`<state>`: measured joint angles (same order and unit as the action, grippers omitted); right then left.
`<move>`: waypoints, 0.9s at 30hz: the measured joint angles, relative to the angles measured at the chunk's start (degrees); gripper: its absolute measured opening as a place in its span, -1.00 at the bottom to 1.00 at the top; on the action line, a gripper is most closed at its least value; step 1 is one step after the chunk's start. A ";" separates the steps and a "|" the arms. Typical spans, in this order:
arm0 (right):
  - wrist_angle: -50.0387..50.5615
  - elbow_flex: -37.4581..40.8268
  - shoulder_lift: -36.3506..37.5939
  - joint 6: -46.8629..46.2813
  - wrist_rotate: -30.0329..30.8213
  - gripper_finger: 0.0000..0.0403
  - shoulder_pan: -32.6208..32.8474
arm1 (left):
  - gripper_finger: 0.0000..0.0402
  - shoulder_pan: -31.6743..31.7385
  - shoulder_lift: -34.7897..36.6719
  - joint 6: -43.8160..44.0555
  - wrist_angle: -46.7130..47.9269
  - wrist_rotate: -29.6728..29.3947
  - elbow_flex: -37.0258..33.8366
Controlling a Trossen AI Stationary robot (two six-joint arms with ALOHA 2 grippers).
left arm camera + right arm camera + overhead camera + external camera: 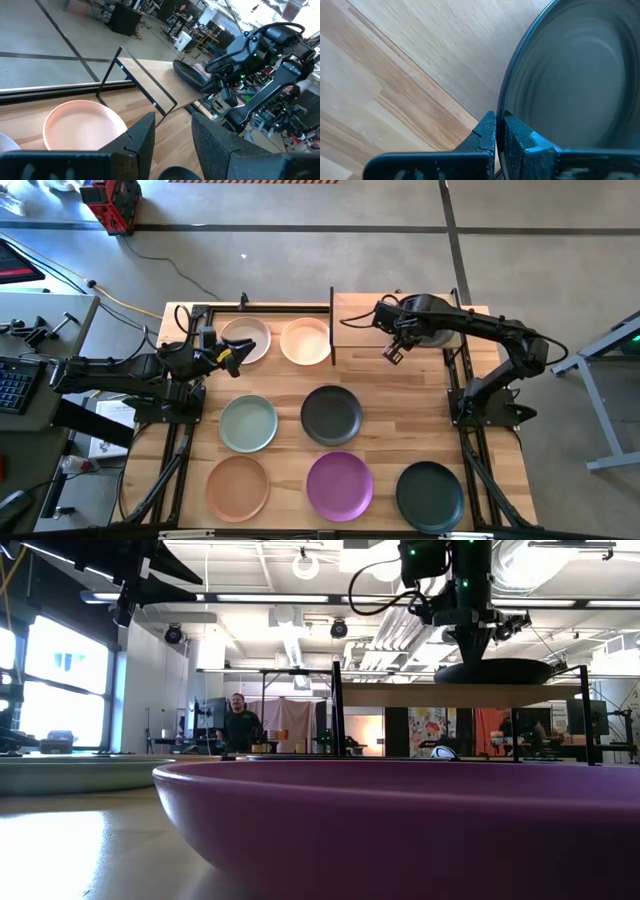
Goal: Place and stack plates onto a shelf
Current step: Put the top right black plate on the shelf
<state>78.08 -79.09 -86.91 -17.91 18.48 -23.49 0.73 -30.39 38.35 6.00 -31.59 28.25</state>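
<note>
Jaws of the right gripper (499, 131) pinch a dark, matte plate (575, 80); left gripper (172, 132) parted.

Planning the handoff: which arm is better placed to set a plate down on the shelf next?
Right. Its end effector is shut on the black plate's rim over the shelf; the left end effector is open, holding nothing.

The right arm reaches in from its base at the table's right edge, elbow bent, forearm stretched toward the far middle; the right gripper (392, 352) points down, its fingers (487, 131) pinched nearly together. The left arm is held raised at the left side, the left gripper (232, 356) aimed inward, its fingers (142, 137) spread apart
</note>
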 joint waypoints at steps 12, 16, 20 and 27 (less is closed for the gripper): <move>1.09 1.22 0.02 -0.94 -0.26 -1.00 -1.99 | -0.42 -0.01 0.00 0.00 0.02 0.11 0.00; 3.70 1.22 0.10 -2.54 1.07 -1.00 -2.58 | -0.42 -0.02 0.01 0.00 0.02 0.11 0.00; 0.86 1.22 0.24 -1.24 0.35 -1.00 -2.45 | -0.42 -0.02 0.00 -0.02 0.10 0.13 0.00; -0.35 1.22 0.25 -1.11 -0.98 -1.00 -2.51 | -0.42 0.00 0.02 -0.02 0.15 0.11 0.00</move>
<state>77.73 -77.87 -86.66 -19.03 17.50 -26.00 0.73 -30.37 38.33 6.15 -31.48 28.25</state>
